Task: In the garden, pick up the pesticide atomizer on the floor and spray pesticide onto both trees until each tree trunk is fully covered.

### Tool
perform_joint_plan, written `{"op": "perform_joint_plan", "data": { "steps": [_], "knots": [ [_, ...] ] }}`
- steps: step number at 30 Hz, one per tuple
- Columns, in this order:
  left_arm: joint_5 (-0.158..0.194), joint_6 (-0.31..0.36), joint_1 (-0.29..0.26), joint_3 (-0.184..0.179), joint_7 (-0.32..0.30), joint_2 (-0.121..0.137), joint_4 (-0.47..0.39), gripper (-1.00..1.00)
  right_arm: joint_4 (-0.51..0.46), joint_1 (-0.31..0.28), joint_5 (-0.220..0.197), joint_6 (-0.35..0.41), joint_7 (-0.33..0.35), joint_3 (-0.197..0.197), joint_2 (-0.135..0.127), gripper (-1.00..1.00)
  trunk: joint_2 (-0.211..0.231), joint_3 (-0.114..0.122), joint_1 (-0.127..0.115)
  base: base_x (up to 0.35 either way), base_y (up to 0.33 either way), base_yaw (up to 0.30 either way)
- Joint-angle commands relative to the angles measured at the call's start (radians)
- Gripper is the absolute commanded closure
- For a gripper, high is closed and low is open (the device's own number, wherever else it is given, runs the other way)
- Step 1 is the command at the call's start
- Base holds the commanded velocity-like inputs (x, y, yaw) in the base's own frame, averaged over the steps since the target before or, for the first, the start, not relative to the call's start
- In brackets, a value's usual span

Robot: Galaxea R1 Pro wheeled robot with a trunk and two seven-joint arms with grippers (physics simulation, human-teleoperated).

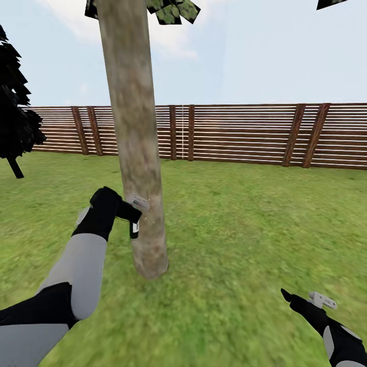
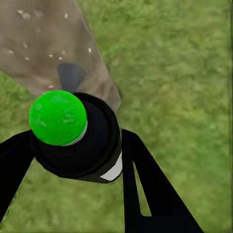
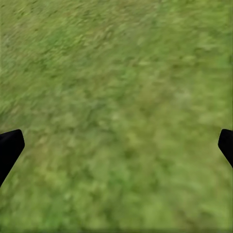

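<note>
Already the pesticide atomizer (image 1: pixel 134 229) is off the floor, clamped between the fingers of the left gripper (image 1: pixel 128 214) and held just beside the lower tree trunk (image 1: pixel 138 153). In the left wrist view pale specks dot the bark above the bottle's green cap (image 2: pixel 58 117), so spraying seems to have begun, though how much trunk is covered I cannot tell. A second tree is presumably untreated. The left arm reaches forward, wrist bent toward the trunk. The right gripper (image 1: pixel 306 298) hangs low over the lawn (image 3: pixel 116 97), jaws wide and empty.
</note>
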Motion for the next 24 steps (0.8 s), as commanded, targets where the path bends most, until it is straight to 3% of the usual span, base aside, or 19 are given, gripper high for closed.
{"op": "perform_joint_plan", "data": {
  "steps": [1, 5, 6, 10, 17, 24],
  "knots": [
    [-0.033, 0.001, -0.014, -0.010, -0.028, 0.001, -0.006, 1.00, 0.000, 0.000, 0.000, 0.000, 0.000, 0.000, 0.000, -1.00, 0.000, 0.000, 0.000, 0.000, 0.000, 0.000],
    [-0.192, 0.037, -0.038, -0.019, -0.134, 0.003, -0.048, 1.00, 0.000, 0.000, 0.000, 0.000, 0.000, 0.000, 0.000, -1.00, 0.000, 0.000, 0.000, 0.000, 0.000, 0.000],
    [-0.215, 0.040, -0.040, -0.020, -0.148, 0.003, -0.065, 1.00, 0.000, 0.000, 0.000, 0.000, 0.000, 0.000, 0.000, -1.00, 0.000, 0.000, 0.000, 0.000, 0.000, 0.000],
    [-0.254, 0.070, -0.072, -0.020, -0.182, 0.003, -0.082, 1.00, 0.000, 0.000, 0.000, 0.000, 0.000, 0.000, 0.000, -1.00, 0.000, 0.000, 0.000, 0.000, 0.000, 0.000],
    [-0.267, 0.108, -0.165, -0.020, -0.189, 0.005, -0.084, 1.00, 0.000, 0.000, 0.000, -0.001, 0.000, 0.000, 0.000, -1.00, 0.000, 0.000, 0.000, 0.000, 0.000, 0.000],
    [-0.382, 0.109, -0.234, -0.020, -0.190, 0.013, -0.083, 1.00, 0.000, 0.000, 0.000, 0.000, 0.000, 0.000, 0.000, -1.00, 0.000, 0.000, 0.000, 0.000, 0.000, 0.000]
  ]
}}
